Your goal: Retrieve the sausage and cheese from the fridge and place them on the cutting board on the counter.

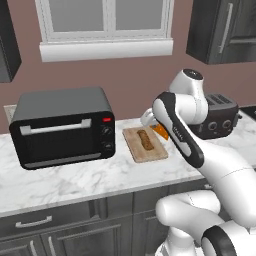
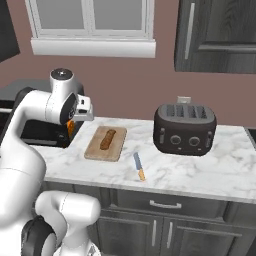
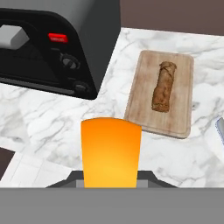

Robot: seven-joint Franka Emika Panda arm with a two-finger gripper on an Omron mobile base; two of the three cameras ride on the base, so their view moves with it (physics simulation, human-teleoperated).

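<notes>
The gripper [image 3: 111, 177] is closed on the orange cheese [image 3: 111, 151], held above the marble counter [image 3: 52, 118]. Just beyond lies the cutting board [image 3: 142, 94], carrying a mottled brown log [image 3: 163, 86]. The black toaster oven [image 3: 52, 39] stands close beside the board; bare counter lies between them.

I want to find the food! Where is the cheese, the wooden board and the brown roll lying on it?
cheese [image 3: 111, 151]: hand view, middle of its orange face.
cutting board [image 3: 139, 98]: hand view, bare wood left of the roll.
brown roll [image 3: 163, 86]: hand view, middle of its length.
</notes>
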